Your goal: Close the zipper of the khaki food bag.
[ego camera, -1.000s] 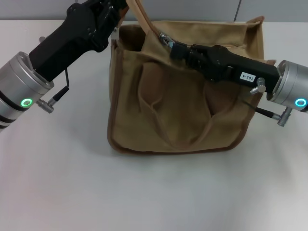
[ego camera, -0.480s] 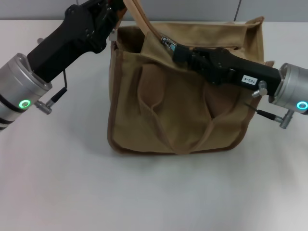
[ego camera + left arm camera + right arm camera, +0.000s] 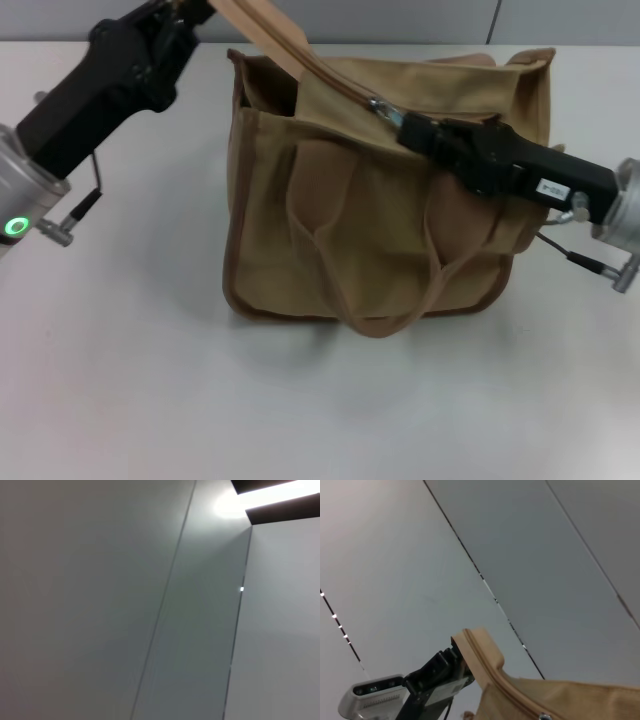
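Note:
The khaki food bag [image 3: 350, 220] stands upright on the white table [image 3: 140, 380]. Its zipper track [image 3: 335, 78] rises from the bag's top toward the upper left, pulled taut. My left gripper [image 3: 190, 8] is at the top left edge, shut on the free end of the zipper tape; the right wrist view shows it [image 3: 451, 656] clamped on that tape end [image 3: 475, 650]. My right gripper [image 3: 408, 127] lies over the bag's top, shut on the silver slider's pull tab [image 3: 382, 106]. The left wrist view shows only wall panels and a bright light.
A looped fabric handle [image 3: 370, 320] hangs down the bag's front. The table stretches in front and to the left of the bag. A grey wall [image 3: 400, 20] runs along the back.
My right gripper has moved to the right along the track with the slider. My left gripper has pulled the tape end to the left. The bag's top has shifted slightly.

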Controlling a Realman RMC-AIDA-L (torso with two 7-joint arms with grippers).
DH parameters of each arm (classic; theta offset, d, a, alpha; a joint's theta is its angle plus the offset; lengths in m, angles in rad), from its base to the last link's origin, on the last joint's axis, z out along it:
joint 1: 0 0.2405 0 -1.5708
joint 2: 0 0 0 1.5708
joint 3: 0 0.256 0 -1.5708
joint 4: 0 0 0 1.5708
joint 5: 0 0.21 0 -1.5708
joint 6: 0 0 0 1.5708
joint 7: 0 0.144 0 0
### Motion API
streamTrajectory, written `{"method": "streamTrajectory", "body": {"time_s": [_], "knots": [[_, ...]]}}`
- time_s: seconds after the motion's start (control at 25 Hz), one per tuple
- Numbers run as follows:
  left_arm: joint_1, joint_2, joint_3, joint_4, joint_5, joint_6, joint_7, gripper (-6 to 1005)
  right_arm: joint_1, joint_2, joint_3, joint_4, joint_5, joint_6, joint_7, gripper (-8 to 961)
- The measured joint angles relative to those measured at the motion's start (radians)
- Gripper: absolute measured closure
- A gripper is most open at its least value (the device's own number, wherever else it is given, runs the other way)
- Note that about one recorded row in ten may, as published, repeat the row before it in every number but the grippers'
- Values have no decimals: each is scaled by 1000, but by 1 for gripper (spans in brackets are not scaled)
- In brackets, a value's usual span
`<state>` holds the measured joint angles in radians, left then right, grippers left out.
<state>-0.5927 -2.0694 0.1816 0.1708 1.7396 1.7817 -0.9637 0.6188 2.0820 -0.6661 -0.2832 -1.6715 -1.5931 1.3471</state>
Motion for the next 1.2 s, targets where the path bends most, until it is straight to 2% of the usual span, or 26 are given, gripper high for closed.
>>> {"method": "streamTrajectory", "body": {"time_s": [0.24,0.72,1.0,1.04,1.2], "knots": [[36,0,-7,22,-33,-7,-6,929,-78,-2,29,-64,1,-3,23,943],[66,1,-12,44,-63,-27,-7,928,-124,-12,58,-74,3,-6,26,943],[85,4,-17,59,-81,-39,-7,928,-159,-14,140,-74,7,-21,19,947],[85,4,-17,59,-81,-39,-7,928,-169,-11,177,-74,11,-36,-2,948],[89,2,-11,63,-75,-39,-2,927,-178,-6,217,-70,13,-62,-42,953]]}}
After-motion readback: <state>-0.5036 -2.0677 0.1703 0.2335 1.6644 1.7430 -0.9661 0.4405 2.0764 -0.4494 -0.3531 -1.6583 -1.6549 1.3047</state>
